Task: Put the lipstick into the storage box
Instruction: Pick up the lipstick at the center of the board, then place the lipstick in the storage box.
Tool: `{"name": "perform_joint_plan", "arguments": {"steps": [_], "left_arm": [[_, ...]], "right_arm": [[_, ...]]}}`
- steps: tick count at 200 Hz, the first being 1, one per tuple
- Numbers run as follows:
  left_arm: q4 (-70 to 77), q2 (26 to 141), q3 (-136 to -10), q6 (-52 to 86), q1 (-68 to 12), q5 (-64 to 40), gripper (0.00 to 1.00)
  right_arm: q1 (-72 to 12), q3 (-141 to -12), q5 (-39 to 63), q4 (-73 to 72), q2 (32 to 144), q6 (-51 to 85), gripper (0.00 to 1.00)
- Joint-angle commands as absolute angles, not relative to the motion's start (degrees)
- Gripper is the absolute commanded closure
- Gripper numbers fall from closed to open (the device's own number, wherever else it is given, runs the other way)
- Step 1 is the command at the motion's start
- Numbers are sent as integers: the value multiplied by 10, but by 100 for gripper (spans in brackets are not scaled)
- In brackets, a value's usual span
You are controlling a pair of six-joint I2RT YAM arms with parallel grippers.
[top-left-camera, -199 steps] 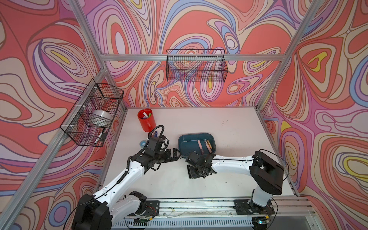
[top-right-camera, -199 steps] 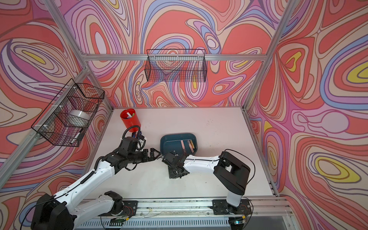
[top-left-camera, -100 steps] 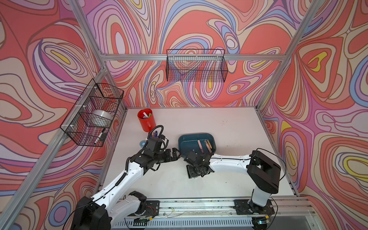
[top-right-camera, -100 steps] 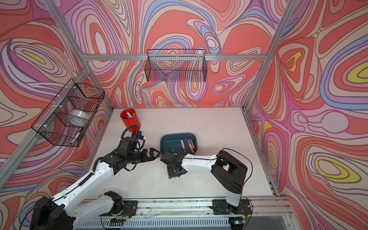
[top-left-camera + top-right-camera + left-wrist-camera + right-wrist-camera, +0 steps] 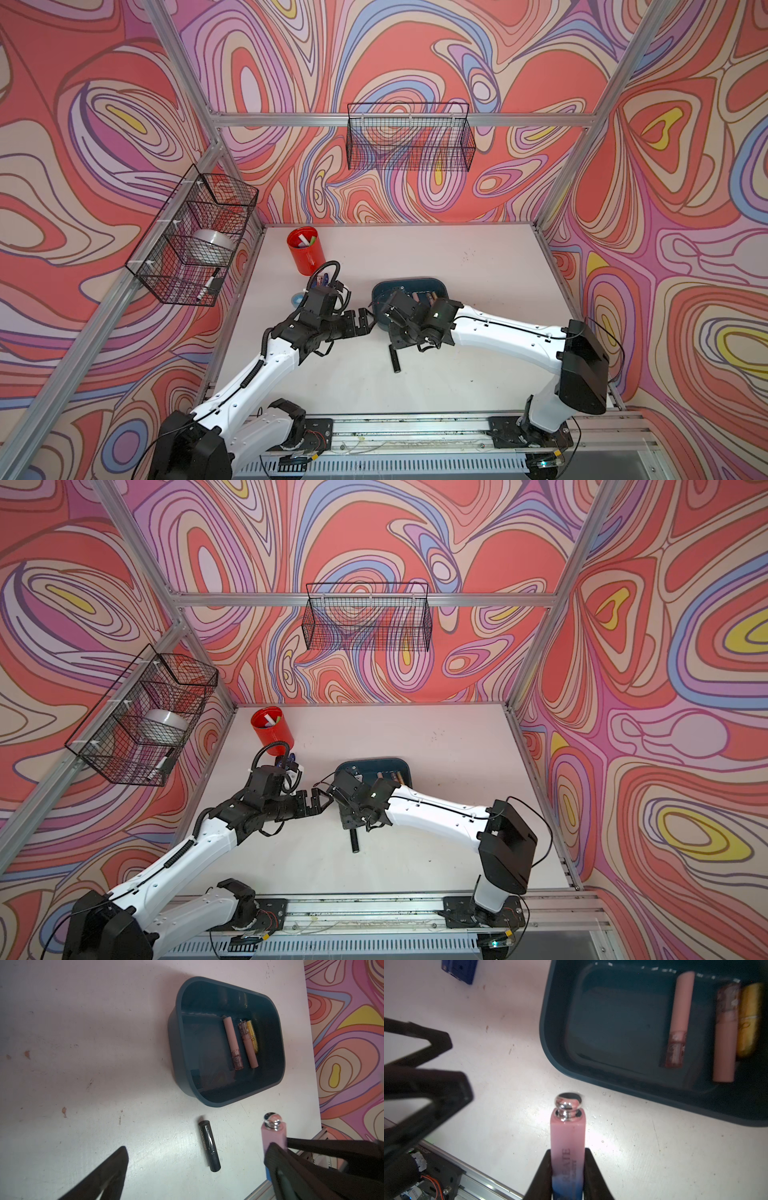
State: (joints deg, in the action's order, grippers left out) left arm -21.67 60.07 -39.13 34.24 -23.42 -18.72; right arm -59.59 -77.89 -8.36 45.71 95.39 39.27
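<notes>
The white table (image 5: 457, 257) is the biggest thing here. Two black wire baskets hang on the walls, far from both grippers. The side basket (image 5: 191, 241) holds a gray round roll (image 5: 210, 245) and a thing like a pen. The back basket (image 5: 409, 139) hangs on the back wall.

The dark blue storage box (image 5: 176, 1047) sits on the table just ahead of the right gripper (image 5: 568, 1155). Three tubes lie side by side in it, toward the end farther from the left gripper (image 5: 460, 1069). Two are pink tubes (image 5: 231, 1041), and a gold tube (image 5: 253, 1036) touches one of them. In both top views the right arm covers part of the box.

A red cup (image 5: 305, 255) stands past the left gripper, well apart from it. It holds small sticks, too tiny to name.

The right gripper is clamped on the pink lipstick (image 5: 566, 1132). It holds it over the table, just outside the box. The silver knob pokes out past the fingertips. The other end turns blue and is cut off, and the fingers cover some of its letters. The top views do not show the lipstick.

The left gripper has its fingers apart and holds nothing, just beside the right gripper.

A black tube (image 5: 208, 1145) lies flat on the table near the right gripper, on the side away from the box.

A small blue thing (image 5: 459, 970) is cut off at the edge and hard to make out.
</notes>
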Motion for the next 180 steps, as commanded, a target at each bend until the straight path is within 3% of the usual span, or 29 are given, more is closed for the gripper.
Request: {"name": "perform_joint_plan", "arguments": {"steps": [1,107,180], "left_arm": [[-235,597,-410,335,-225,-180,0],[-239,616,-430,328,-179,-188,0],[-241,672,-469,301,-176,-203,0]], "right_arm": [[-589,-820,-120,507,964,357,78],[-435,-898,-53,478,1084,228,78],[-388,-930,-1,459,1180,201,78]]}}
